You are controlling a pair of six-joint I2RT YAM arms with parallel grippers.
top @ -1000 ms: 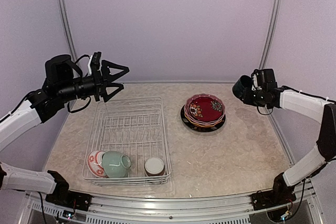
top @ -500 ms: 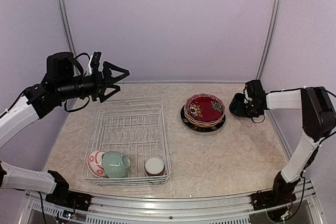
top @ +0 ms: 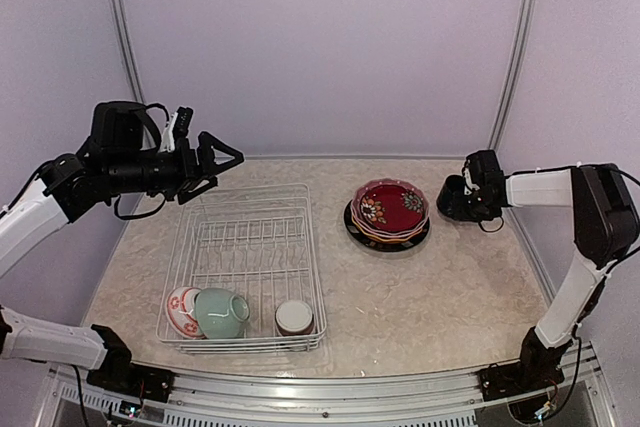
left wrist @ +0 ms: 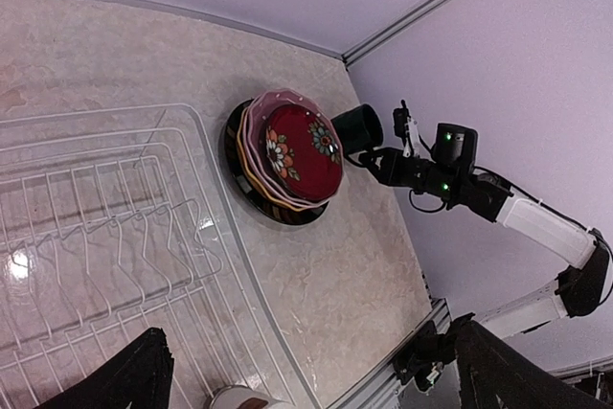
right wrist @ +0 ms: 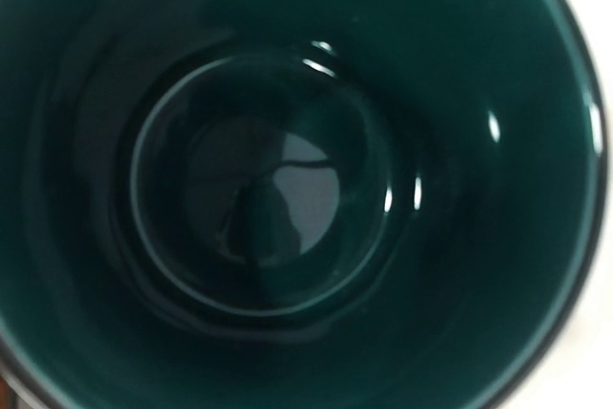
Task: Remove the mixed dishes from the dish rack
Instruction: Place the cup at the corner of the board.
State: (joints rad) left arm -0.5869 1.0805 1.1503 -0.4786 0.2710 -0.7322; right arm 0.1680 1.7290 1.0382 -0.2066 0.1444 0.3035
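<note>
The white wire dish rack (top: 250, 247) lies on the left half of the table. In its near end are a pale-green cup (top: 222, 312) on its side, a red-patterned white bowl (top: 181, 309) and a brown-white cup (top: 294, 317). My left gripper (top: 228, 169) hangs open and empty above the rack's far left corner. A dark red floral bowl (top: 389, 207) tops a stack of plates (top: 352, 227) right of the rack. My right gripper (top: 472, 192) is shut on a dark teal cup (top: 452, 200), low beside that stack. The cup's inside (right wrist: 287, 179) fills the right wrist view.
The table's raised back edge (top: 330, 158) meets the lilac wall. The right arm (left wrist: 536, 227) reaches in from the right side. A metal rail (top: 330, 392) runs along the near edge, with both arm bases on it.
The right arm has come down with the teal cup from mid-air to just right of the plate stack. The left gripper has dipped slightly and tilted downward, still open.
</note>
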